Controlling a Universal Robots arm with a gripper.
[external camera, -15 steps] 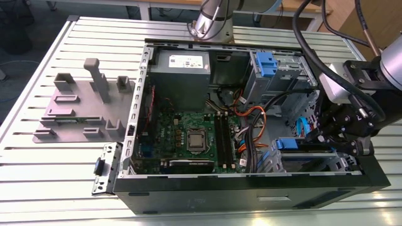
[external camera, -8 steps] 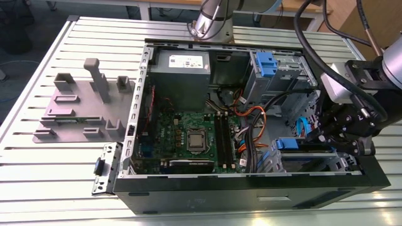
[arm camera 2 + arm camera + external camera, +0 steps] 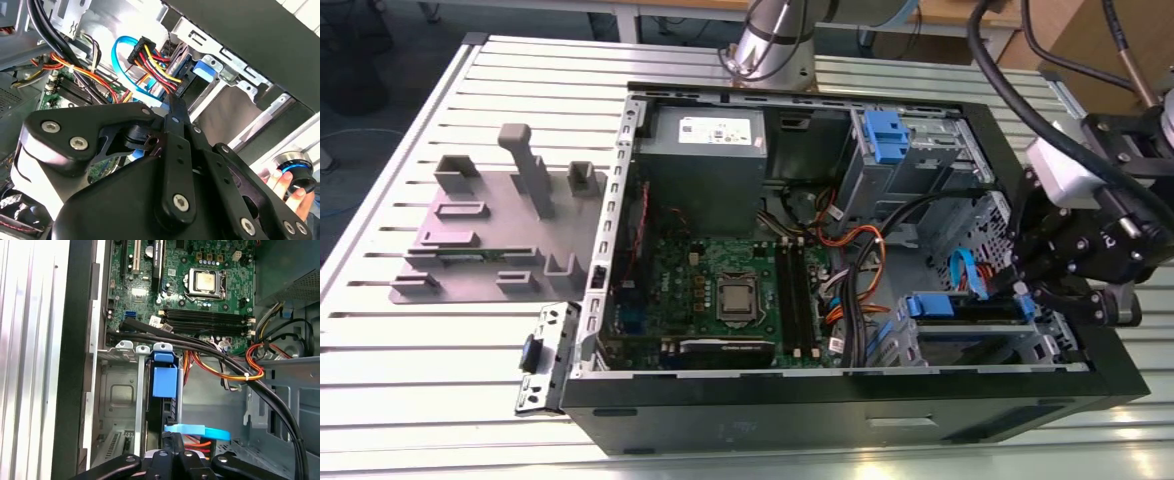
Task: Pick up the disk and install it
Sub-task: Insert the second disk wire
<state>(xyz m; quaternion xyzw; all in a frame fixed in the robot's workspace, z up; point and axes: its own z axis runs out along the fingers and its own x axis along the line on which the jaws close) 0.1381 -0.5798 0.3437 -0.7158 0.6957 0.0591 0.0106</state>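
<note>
Showing the open computer case [image 3: 720, 420] lying on the slatted table [image 3: 400, 380], with the gripper [image 3: 1025, 292] at the drive bay [image 3: 974, 345] in the lower right of the exterior view.

Hazards, as a judgement. The largest is the case itself: the black linkage of the gripper stands just beside the case's rim and the bay's sheet-metal walls, so a small sideways drift could knock the frame. Next, the disk [image 3: 165, 382] stands edge-on in the bay, marked by its blue bracket at the centre of the first wrist view and at the lower right of the exterior view [image 3: 945, 306]. If it goes in skewed to the rails it could jam, or the bracket could bend. Smaller again, the black cable bundle [image 3: 225, 360] and the red-yellow power leads [image 3: 150, 62] run close to the bay, and the light-blue data cable [image 3: 200, 431] crosses just in front of the gripper — any of these could be snagged or pinched.

Pose. The arm reaches in from the right edge of the exterior view, its wrist tipped down toward the bay. In the first wrist view the gripper [image 3: 175, 459] sits at the bottom centre, in line with the disk's edge. Whether it is clamped on the disk cannot be told. A person's hand [image 3: 287, 187] rests on a round control at the lower right of the second wrist view.
</note>
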